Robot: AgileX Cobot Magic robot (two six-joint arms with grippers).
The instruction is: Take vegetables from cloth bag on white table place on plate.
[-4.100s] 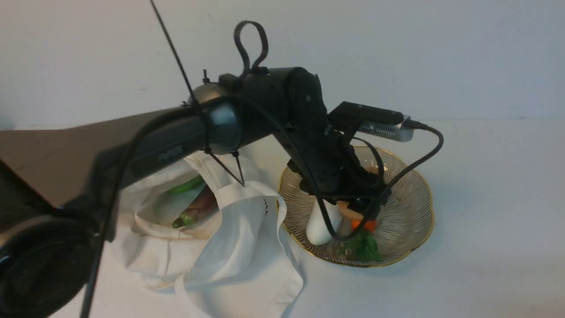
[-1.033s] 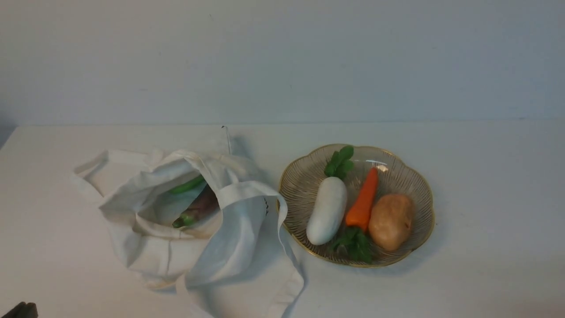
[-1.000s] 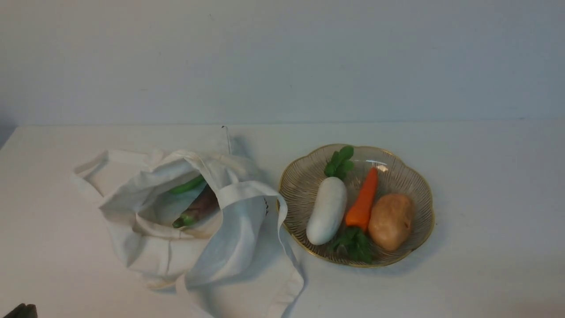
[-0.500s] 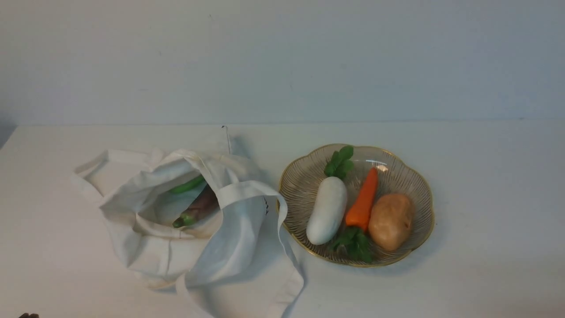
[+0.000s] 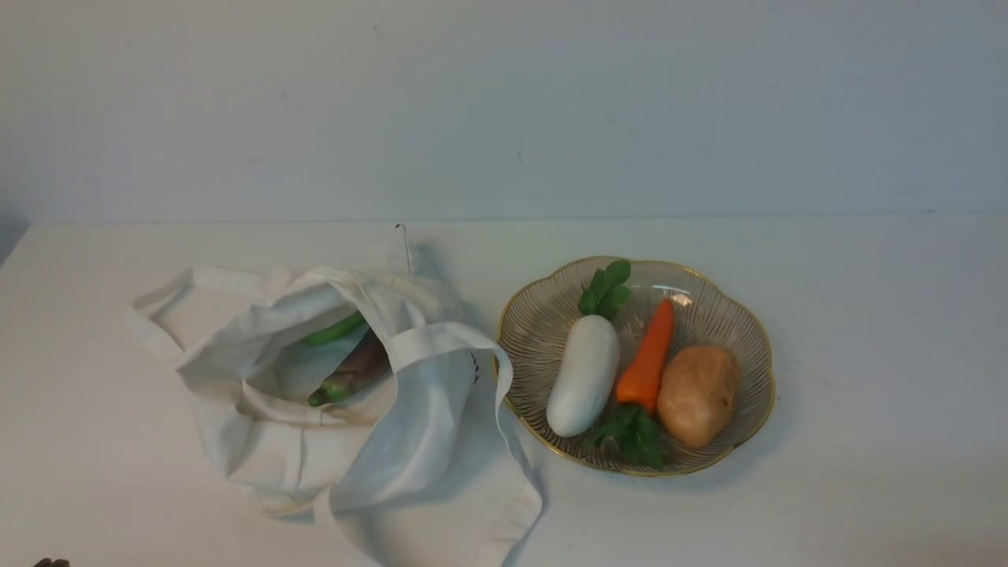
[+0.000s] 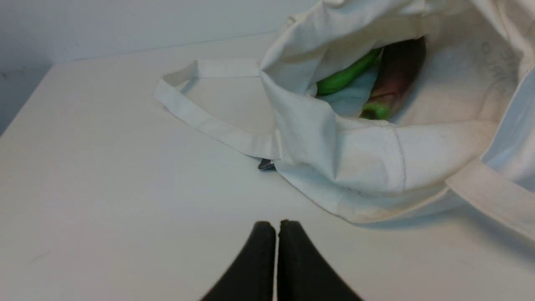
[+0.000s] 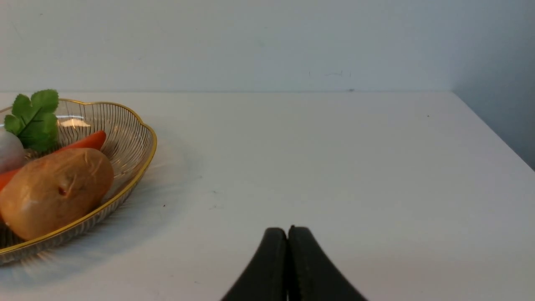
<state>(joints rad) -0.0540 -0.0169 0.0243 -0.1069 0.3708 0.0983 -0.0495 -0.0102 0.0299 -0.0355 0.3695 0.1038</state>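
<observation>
1. On the white counter (image 5: pixel 866 331), the cloth bag (image 5: pixel 276 441) holds the eggplant (image 5: pixel 358 368) and green pod (image 5: pixel 335 331).
2. Potato (image 5: pixel 698 394) lies on the plate (image 5: pixel 543 315).
3. Left tool (image 6: pixel 276 228) and right tool (image 7: pixel 287 234): pressed together, empty.

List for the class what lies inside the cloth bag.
Inside the cloth bag: a purple eggplant and a green pod, both partly covered by fabric. Anything deeper is hidden.

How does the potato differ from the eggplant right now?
The potato is a fat tan oval; the eggplant is slim and dark purple with a green stem. The potato lies on the plate; the eggplant is still inside the cloth bag, partly hidden. Neither is gripped.
</observation>
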